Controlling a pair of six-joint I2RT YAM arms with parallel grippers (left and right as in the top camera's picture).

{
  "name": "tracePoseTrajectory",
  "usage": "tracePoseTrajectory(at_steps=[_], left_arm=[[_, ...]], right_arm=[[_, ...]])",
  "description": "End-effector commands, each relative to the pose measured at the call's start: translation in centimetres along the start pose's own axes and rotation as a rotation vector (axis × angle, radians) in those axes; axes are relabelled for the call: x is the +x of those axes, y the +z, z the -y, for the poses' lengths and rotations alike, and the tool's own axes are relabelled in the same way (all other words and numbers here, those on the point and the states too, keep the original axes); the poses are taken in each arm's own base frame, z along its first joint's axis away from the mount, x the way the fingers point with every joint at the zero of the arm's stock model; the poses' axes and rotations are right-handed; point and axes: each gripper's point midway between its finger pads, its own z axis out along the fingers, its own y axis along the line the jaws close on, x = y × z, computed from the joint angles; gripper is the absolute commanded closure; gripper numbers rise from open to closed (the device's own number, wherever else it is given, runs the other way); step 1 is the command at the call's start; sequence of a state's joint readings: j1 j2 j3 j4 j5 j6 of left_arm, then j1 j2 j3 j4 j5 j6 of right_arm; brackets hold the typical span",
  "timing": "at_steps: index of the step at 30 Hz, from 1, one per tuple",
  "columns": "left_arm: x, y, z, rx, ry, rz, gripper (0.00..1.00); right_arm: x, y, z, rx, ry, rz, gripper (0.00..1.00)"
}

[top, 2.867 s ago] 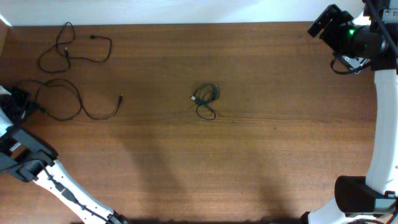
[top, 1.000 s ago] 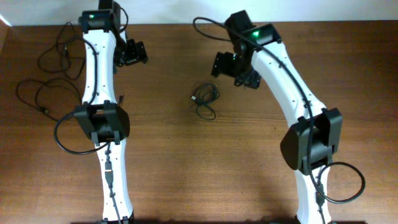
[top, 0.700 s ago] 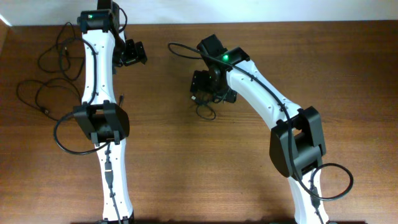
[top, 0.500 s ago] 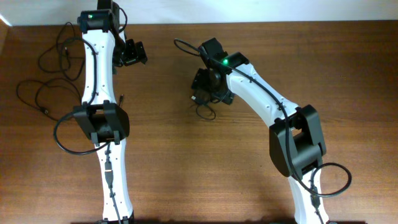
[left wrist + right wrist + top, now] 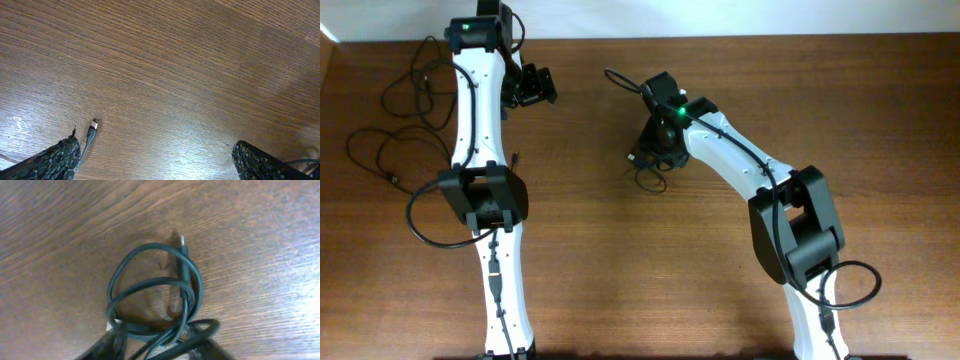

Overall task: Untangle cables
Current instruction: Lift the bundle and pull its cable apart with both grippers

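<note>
Tangled cable (image 5: 186, 275): lay on the wood around the table's middle, nearer the far edge, wound into a few overlapping dark loops.
Plug end (image 5: 182, 242): stuck out at the top of the coil, its metal tip pointing away from the fingers.
Right gripper (image 5: 156, 342): hung low right over the tangle; its fingers stood apart, one on each side of the coil's lower loops, which ran between them. Whether they touched the cable could not be told.
Left gripper (image 5: 155, 147): was well apart from the tangle, above bare wood by the far edge, fingers spread wide with nothing between them.
Second plug (image 5: 92, 126): rested on the wood just beside one left finger.
Loose cables (image 5: 388, 92): sprawled at the table's far left.
Table (image 5: 880, 120): was brown wood grain.
</note>
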State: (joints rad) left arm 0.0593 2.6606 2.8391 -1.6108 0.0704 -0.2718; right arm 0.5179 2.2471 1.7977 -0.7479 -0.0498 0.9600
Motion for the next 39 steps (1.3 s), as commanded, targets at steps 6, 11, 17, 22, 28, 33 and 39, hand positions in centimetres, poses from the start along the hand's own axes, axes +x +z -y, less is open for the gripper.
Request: tracePoseTrajectory(at_steps=[6,11,17,22,28,33,39], left_arm=[[0.7,-1.8,3.0,0.177,0.074,-0.015,0.01],[4.0,-6.5,11.9,0.782,0.345,-0.076,0.01],[6.8,-6.4,14.6,0.787,0.448,-0.129,0.00],[7.6,-5.3,15.7,0.710,0.525,-0.124,0.00],[5.6,-2.1,10.8,0.335,0.457,-0.093,0.43],[4.2,-1.4,8.5,0.178,0.354,-0.060,0.48],[3.5,-1.2,7.2,0.097,0.303,-0.041,0.48]], right_arm=[[0.3,-3.6,-3.6,-0.155,-0.125,-0.042,0.96],[-2.0,-12.5,-7.5,-0.325,-0.154,0.095,0.96],[-2.5,-13.7,-8.8,-0.398,-0.162,0.111,0.96],[-2.6,-13.8,-8.7,-0.421,-0.157,0.083,0.96],[-4.4,-16.0,-7.6,-0.466,-0.123,0.076,0.96],[-5.7,-20.7,-5.9,-0.433,-0.144,0.190,0.96],[-8.7,-24.5,3.0,-0.010,-0.055,0.469,0.96]])
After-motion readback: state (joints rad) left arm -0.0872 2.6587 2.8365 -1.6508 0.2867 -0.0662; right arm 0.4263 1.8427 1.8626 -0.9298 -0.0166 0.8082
